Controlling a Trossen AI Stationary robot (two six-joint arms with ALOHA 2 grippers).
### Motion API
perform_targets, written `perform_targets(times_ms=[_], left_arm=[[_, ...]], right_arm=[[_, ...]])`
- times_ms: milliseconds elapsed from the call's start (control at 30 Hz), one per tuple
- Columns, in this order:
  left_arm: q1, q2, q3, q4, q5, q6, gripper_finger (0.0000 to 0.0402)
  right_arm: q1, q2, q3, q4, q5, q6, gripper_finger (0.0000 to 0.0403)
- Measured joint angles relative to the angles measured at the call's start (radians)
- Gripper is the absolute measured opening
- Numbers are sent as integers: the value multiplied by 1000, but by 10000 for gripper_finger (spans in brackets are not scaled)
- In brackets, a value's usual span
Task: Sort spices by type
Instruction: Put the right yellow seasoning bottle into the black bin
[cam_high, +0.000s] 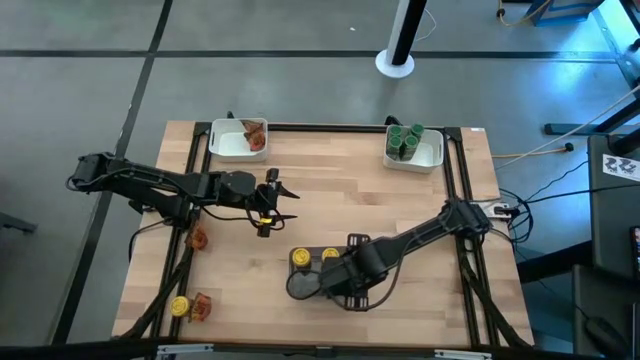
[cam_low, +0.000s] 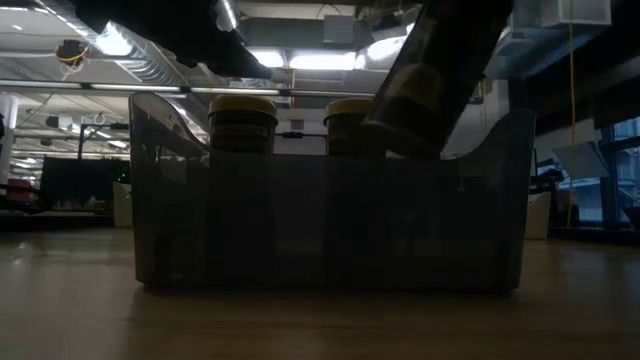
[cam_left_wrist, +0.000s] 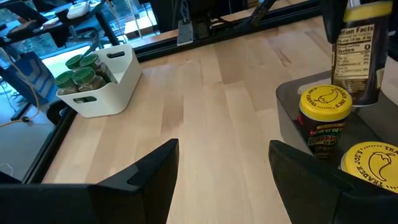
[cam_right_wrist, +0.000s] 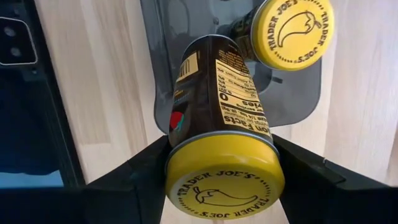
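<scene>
Right gripper (cam_right_wrist: 217, 180) is clamped on a yellow-lidded jar (cam_right_wrist: 221, 134), fingers on either side of it just below the lid. It hangs tilted over the grey tray (cam_high: 300, 287) at the near middle of the worktop (cam_high: 330, 190). In the low view the held jar (cam_low: 415, 95) leans above the tray's right half, base not clearly down.

Two more yellow-lidded jars stand upright in the same tray, side by side (cam_high: 299, 257) (cam_high: 330, 254) — the left wrist view shows both lids (cam_left_wrist: 324, 102) (cam_left_wrist: 373, 162) with the held jar behind them.

Left gripper (cam_high: 268, 205) is over bare worktop left of centre, fingers (cam_left_wrist: 146, 171) spread apart and holding nothing.

Other spices:
- green-lidded jars (cam_high: 405, 138) grouped in the white tray (cam_high: 430, 158) at the far right; also in the left wrist view (cam_left_wrist: 81, 71)
- a reddish-orange packet (cam_high: 254, 135) in the white tray (cam_high: 225, 146) at the far left
- one loose packet (cam_high: 196, 239) on the left edge of the worktop
- one yellow-lidded jar (cam_high: 180, 306) at the near-left corner with another packet (cam_high: 202, 306) just beside it — can't tell if they touch
</scene>
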Motion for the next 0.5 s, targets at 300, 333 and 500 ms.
perform_targets(times_ms=[300, 333, 500], left_arm=[[0, 0, 0, 2, 0, -7, 233], [0, 0, 0, 2, 0, -7, 233], [0, 0, 0, 4, 0, -7, 233]], right_arm=[[-15, 45, 0, -29, 12, 0, 238], [-19, 45, 0, -25, 24, 0, 239], [-29, 45, 0, -17, 53, 0, 248]])
